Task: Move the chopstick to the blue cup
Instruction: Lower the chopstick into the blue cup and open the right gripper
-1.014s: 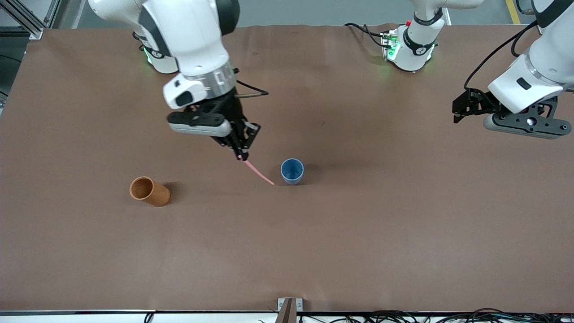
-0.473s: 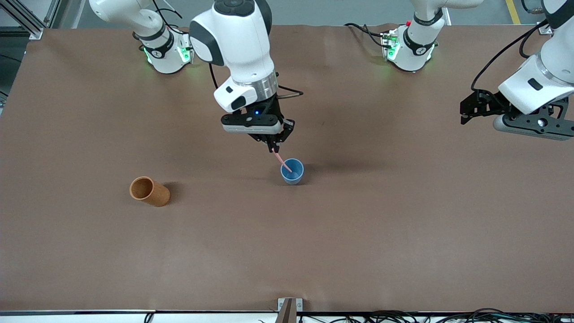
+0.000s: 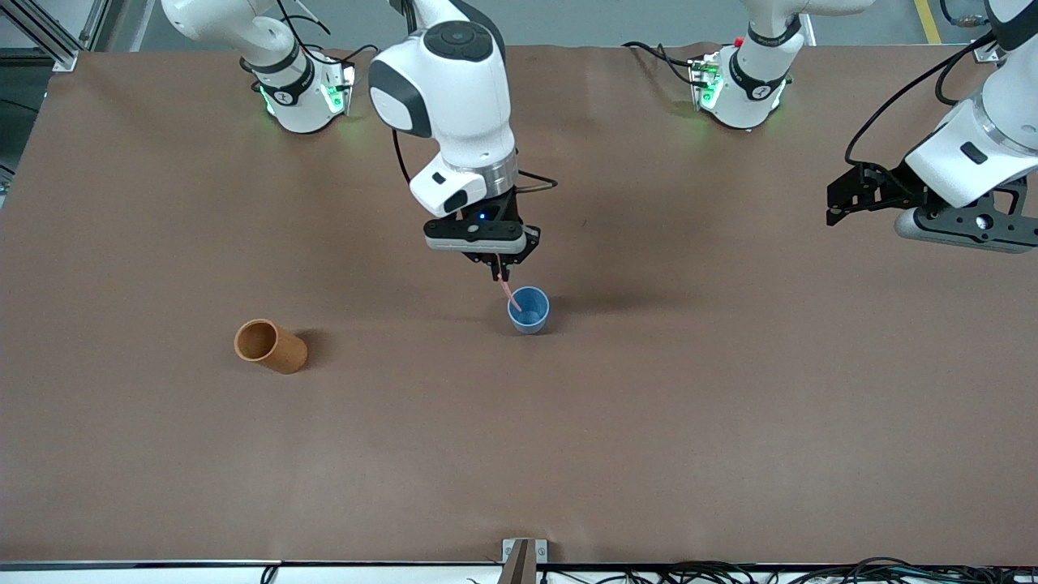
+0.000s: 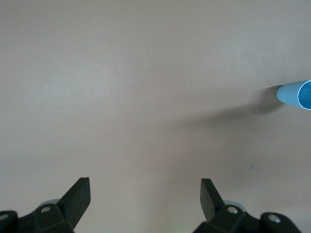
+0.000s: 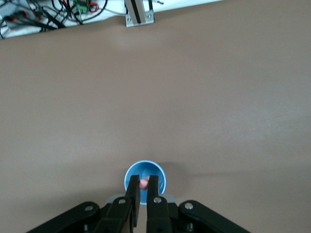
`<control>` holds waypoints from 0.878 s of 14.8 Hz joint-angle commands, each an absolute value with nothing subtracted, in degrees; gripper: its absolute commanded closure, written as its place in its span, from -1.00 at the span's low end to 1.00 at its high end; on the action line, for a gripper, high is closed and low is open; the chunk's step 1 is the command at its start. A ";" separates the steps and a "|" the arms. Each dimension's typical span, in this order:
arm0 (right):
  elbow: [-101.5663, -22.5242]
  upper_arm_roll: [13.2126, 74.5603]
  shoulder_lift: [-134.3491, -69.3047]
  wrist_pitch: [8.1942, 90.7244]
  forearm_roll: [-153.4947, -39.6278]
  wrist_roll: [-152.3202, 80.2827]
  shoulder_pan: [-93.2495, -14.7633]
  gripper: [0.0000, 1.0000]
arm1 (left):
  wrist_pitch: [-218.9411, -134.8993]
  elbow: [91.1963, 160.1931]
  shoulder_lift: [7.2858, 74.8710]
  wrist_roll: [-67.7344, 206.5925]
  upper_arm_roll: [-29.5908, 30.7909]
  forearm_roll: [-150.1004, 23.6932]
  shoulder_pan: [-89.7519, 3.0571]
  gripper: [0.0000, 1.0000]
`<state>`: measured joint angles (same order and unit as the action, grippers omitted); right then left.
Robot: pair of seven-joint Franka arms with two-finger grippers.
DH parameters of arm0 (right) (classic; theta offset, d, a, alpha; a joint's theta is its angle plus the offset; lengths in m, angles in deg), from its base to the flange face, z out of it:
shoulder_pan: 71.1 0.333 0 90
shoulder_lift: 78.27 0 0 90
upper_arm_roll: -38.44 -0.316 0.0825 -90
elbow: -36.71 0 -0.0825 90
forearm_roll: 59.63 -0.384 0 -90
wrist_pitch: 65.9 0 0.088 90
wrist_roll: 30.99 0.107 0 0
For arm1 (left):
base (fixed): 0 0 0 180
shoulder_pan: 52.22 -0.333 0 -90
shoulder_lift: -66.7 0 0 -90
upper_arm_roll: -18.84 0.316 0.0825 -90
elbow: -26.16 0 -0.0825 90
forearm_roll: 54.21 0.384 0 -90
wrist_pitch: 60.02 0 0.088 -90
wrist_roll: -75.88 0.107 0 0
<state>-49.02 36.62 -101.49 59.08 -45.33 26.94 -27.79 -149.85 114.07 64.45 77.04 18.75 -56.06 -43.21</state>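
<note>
The blue cup (image 3: 529,311) stands upright mid-table. My right gripper (image 3: 498,270) hangs just above it, shut on the top of the pink chopstick (image 3: 508,294), whose lower end dips inside the cup's rim. From the right wrist, the chopstick (image 5: 144,183) shows as a pink spot between the fingertips of my right gripper (image 5: 144,183), directly over the cup's blue inside (image 5: 156,175). My left gripper (image 3: 843,199) hovers open and empty at the left arm's end of the table. Its wrist view shows its spread fingers (image 4: 80,192) over bare table, with the blue cup (image 4: 295,94) far off at the edge.
An orange-brown cup (image 3: 270,345) stands upright toward the right arm's end, a little nearer the front camera than the blue cup. A metal bracket (image 3: 524,556) and cables sit at the table's front edge. The brown table cover (image 3: 649,422) stretches around.
My right gripper swung over from beside the blue cup to above it, and the chopstick went from slanting onto the table to hanging steeply with its tip in the cup. The left arm barely shifted.
</note>
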 commanded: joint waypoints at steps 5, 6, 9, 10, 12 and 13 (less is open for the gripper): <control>-49.16 37.12 -106.22 60.05 -40.56 28.43 -25.32 0.81 | -149.93 113.52 64.41 76.76 18.57 -55.18 -43.52 -1.00; -48.89 37.12 -106.83 60.14 -40.47 28.43 -25.05 0.75 | -149.93 113.26 64.41 76.93 18.66 -55.09 -43.61 -1.00; -48.89 37.21 -107.10 63.64 -40.64 28.34 -25.40 0.29 | -149.93 113.17 64.33 76.76 18.66 -55.18 -43.52 -1.00; -48.72 37.21 -107.02 64.18 -40.56 28.25 -25.84 0.10 | -149.93 113.17 64.24 76.76 18.66 -55.18 -43.52 -1.00; -47.58 37.29 -106.93 64.01 -40.82 28.16 -26.80 -0.65 | -149.93 113.17 64.15 76.76 18.66 -55.27 -43.52 -1.00; -47.49 37.38 -106.58 64.00 -40.91 27.82 -27.50 -1.00 | -149.93 113.17 64.15 76.85 18.75 -55.27 -43.61 -1.00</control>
<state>-48.19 37.56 -107.21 63.97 -41.99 27.08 -26.09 -149.85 113.78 64.32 77.04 18.83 -55.85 -43.31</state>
